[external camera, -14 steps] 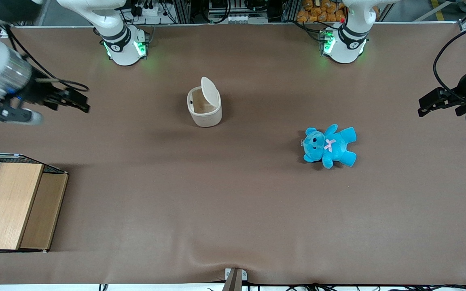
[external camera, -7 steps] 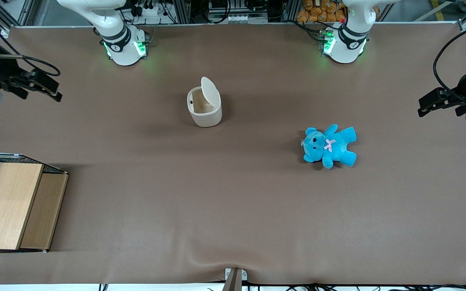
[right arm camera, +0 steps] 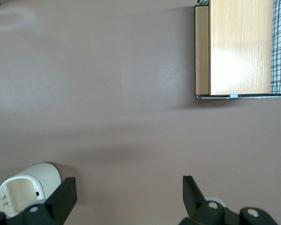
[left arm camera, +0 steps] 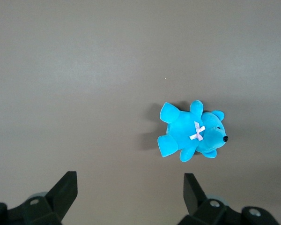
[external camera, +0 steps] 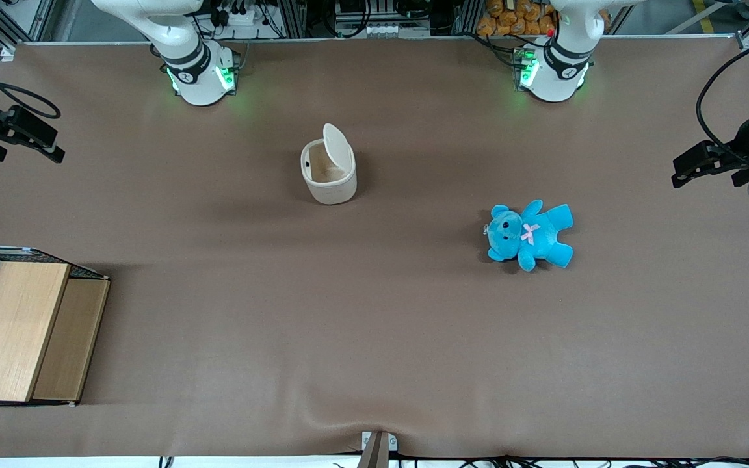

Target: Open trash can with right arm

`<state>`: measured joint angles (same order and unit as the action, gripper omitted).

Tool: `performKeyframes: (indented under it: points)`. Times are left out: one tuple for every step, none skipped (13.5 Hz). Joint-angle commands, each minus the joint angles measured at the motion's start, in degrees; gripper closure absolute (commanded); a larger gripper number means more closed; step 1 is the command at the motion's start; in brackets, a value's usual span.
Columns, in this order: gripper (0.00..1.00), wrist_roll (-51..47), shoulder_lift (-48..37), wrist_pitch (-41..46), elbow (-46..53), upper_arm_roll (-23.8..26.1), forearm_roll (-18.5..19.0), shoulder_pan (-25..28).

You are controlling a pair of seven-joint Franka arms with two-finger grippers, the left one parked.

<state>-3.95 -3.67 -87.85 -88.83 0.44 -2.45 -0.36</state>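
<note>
The cream-white trash can [external camera: 328, 172] stands on the brown table, its flip lid [external camera: 337, 147] raised upright so the inside shows. It also shows in the right wrist view [right arm camera: 25, 187], open. My right gripper [external camera: 46, 143] is open and empty, high at the working arm's end of the table, well away from the can. In the right wrist view the gripper [right arm camera: 129, 197] has its jaws spread wide over bare table, with the can beside one fingertip [right arm camera: 65, 192].
A blue teddy [external camera: 529, 234] lies toward the parked arm's end, nearer the front camera than the can. A wooden box with wire mesh [external camera: 20, 328] stands at the working arm's end, near the table's front edge; it also shows in the right wrist view [right arm camera: 239, 47].
My right gripper has drawn away from the can toward the working arm's end of the table and farther from the front camera. The can, lid up, has not moved.
</note>
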Motion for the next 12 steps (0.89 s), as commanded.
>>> performKeyframes:
  points:
    - [0.0,1.1,0.9,-0.9,1.3,0.5,0.6,-1.0]
    - [0.0,1.7,1.2,-1.4,1.3,0.5,0.6,-1.0]
    - [0.0,2.7,1.2,-1.4,1.3,0.5,0.7,-1.0]
    - [0.0,2.8,1.2,-1.4,1.0,0.5,0.9,-0.9]
    - [0.0,3.0,1.2,-1.2,1.0,0.5,0.9,-1.0]
    - [0.0,3.1,1.2,-1.0,1.0,0.5,1.0,-1.0]
    - [0.0,3.8,1.2,-0.8,0.9,0.5,1.3,-1.0]
    - [0.0,4.6,1.2,-0.6,0.9,0.5,1.3,-1.0]
    - [0.0,4.7,1.2,-0.6,0.8,0.5,1.4,-1.0]
    - [0.0,4.7,1.2,-0.6,0.8,0.5,1.3,-1.0]
    - [0.0,4.6,1.2,-0.6,0.8,0.5,1.4,-1.0]
    - [0.0,4.6,1.3,-0.6,0.9,0.5,1.4,-1.0]
